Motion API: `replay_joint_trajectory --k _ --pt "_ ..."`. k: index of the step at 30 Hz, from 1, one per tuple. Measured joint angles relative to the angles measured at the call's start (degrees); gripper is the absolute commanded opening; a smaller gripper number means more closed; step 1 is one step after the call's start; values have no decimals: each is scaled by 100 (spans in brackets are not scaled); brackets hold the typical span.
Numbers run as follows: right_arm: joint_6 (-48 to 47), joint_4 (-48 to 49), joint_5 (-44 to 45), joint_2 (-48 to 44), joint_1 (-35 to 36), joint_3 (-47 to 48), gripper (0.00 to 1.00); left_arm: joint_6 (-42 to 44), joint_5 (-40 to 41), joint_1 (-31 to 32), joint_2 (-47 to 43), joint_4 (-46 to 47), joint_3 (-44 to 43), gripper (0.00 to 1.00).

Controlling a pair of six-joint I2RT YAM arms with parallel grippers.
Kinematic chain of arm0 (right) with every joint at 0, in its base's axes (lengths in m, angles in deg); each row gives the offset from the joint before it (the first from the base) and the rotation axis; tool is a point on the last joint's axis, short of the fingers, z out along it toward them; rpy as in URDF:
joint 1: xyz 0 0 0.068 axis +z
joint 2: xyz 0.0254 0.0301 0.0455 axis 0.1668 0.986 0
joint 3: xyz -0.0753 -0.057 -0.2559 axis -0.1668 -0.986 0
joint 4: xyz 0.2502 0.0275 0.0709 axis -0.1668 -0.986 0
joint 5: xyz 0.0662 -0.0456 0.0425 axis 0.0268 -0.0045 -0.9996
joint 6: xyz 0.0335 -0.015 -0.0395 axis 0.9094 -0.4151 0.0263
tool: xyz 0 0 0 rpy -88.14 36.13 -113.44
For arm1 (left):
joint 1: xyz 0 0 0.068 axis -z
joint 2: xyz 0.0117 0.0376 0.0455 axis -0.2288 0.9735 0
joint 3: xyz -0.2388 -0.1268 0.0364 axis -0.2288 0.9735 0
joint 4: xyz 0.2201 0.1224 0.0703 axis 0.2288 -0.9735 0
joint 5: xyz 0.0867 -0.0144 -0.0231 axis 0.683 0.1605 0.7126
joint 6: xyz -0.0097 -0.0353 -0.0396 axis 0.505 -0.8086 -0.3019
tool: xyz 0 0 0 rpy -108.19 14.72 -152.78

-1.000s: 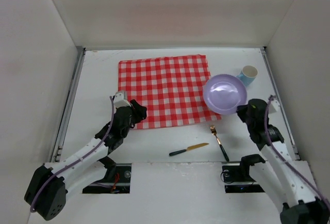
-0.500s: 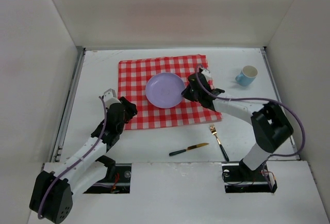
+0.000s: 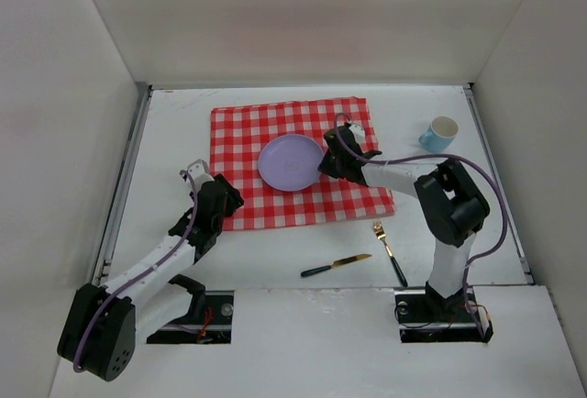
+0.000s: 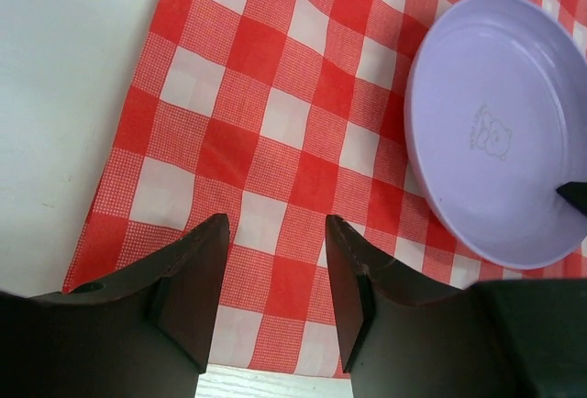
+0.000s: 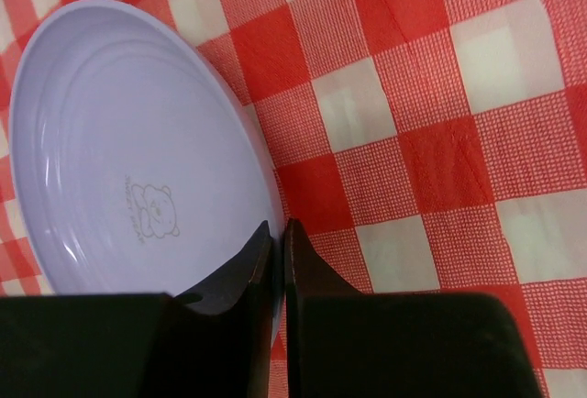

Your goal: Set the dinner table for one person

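Plate (image 3: 291, 161) farther left on cloth (image 3: 246, 137), right claw (image 5: 277, 226) tight on rim, left claw (image 4: 275, 228) apart.

Fixed overhead view of the whole dinner table (image 3: 174, 132), both wrist cameras close above the checked cloth (image 4: 275, 123), all sharing the purple plate (image 5: 119, 141).

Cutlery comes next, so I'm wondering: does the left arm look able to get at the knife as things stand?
Probably yes. The left pincer is open and empty above a near corner of the checked cloth, and the knife lies on the table nearby, nothing between them.
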Motion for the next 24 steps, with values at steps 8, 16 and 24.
replay_joint_trajectory --k 8,16,24 --pt "33 -59 26 46 4 -11 60 81 17 -22 221 61 -57 43" --pt "-479 -302 238 -1480 -413 -566 57 173 33 68 391 243 -238 35" --pt "-1119 -702 1010 -2627 -2463 -319 18 457 -20 750 1043 1056 -446 27"
